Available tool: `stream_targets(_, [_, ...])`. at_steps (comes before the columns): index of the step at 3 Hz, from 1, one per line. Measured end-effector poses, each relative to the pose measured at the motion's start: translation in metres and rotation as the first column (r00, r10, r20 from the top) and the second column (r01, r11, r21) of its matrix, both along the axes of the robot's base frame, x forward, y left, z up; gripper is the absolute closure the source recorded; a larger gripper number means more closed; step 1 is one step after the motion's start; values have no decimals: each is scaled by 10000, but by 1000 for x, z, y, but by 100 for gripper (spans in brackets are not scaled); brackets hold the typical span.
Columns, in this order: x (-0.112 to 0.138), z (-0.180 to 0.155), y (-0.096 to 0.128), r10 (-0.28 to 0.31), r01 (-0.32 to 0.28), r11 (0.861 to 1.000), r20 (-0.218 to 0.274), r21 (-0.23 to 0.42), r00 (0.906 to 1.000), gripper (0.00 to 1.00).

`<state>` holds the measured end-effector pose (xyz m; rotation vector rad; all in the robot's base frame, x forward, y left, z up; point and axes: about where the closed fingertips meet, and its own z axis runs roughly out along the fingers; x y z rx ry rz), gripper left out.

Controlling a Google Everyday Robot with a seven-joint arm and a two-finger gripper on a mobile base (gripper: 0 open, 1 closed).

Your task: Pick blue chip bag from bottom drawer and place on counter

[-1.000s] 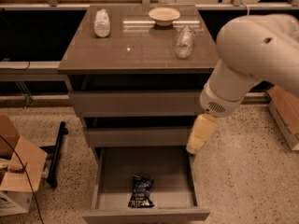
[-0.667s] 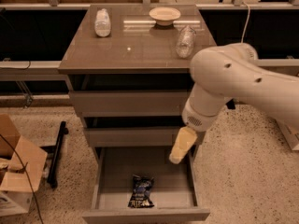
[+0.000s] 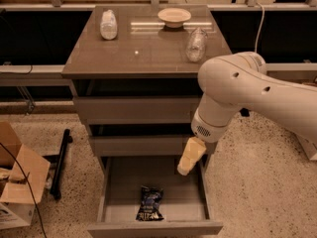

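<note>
The blue chip bag (image 3: pixel 150 203) lies flat in the open bottom drawer (image 3: pixel 154 227), near its front and a little left of centre. The counter (image 3: pixel 143 53) is the glossy top of the cabinet above it. My gripper (image 3: pixel 190 156) hangs from the white arm over the drawer's right rear part, above and to the right of the bag, not touching it.
On the counter stand a clear bottle (image 3: pixel 108 25) at the back left, a pale bowl (image 3: pixel 174 17) at the back centre, and a second clear bottle (image 3: pixel 196 44) on the right. A cardboard box (image 3: pixel 17 182) and a black bar (image 3: pixel 60 162) lie on the floor at left.
The arm has swung left and down, bringing the gripper from beside the cabinet's right edge to over the open bottom drawer. The bag has not moved.
</note>
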<state>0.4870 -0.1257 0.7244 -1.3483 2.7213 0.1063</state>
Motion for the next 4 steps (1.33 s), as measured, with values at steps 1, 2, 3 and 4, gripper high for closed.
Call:
stream_targets(1, [-1, -14, 0, -780, 781, 9969, -430, 9, 9960, 0])
stream_targets(2, [15, -55, 11, -1903, 1967, 9786, -978, 607, 9768, 0])
stream_targets(3, [48, -109, 26, -2762, 2883, 9537, -1306, 853, 9522, 0])
stream_targets(4, [46, -122, 28, -2808, 2953, 9519, -1536, 815, 9474, 0])
